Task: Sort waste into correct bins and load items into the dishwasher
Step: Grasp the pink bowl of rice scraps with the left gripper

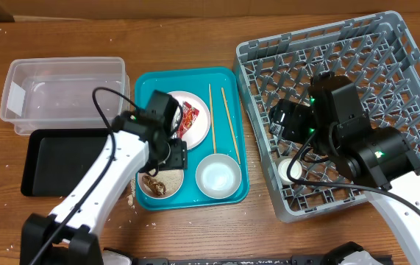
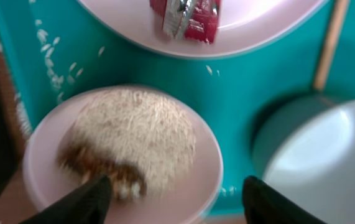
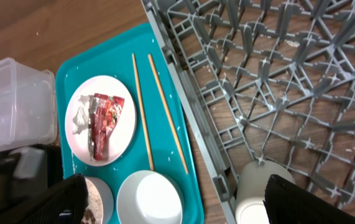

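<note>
- Clock bearings are read on the overhead view, with 12 at the far edge of the tabletop [image 1: 195,37].
- Left end effector [image 2: 176,186]: I see its fingers spread wide with nothing between them. It hangs over the smaller pink dish [image 2: 121,155], one finger to each side of the 3 o'clock rim.
- The smaller pink dish sits at the 7 o'clock corner of the teal tray [image 1: 145,85]. It holds brown food scraps [image 2: 99,169] and a pale mound too blurred for me to name.
- Rice-like grains [image 2: 50,62] lie loose on the teal tray beside the dish.
- Light grey bowl [image 1: 218,177]: at 5 o'clock on the teal tray, just beside the dish.
- White cup [image 1: 290,171]: inside the dish rack [image 1: 357,51], at its 7 o'clock corner.
- Right end effector [image 3: 177,183]: fingers wide apart and holding nothing. It is above the rack's 9 o'clock side, with the cup at 6 o'clock of it.
- Large pink plate [image 3: 99,118]: on the 12 o'clock half of the teal tray.
- Red wrapper [image 3: 104,121]: on the plate, with the paper wad [image 3: 78,121] touching it.
- Chopsticks [image 3: 141,112]: on the teal tray at 3 o'clock of the plate. They run 12 to 6 and spread apart toward the near end.
- Black tray [image 1: 55,158]: at 9 o'clock of the teal tray.
- Clear tub [image 1: 62,88]: at 12 o'clock of the black tray, with their edges meeting.
</note>
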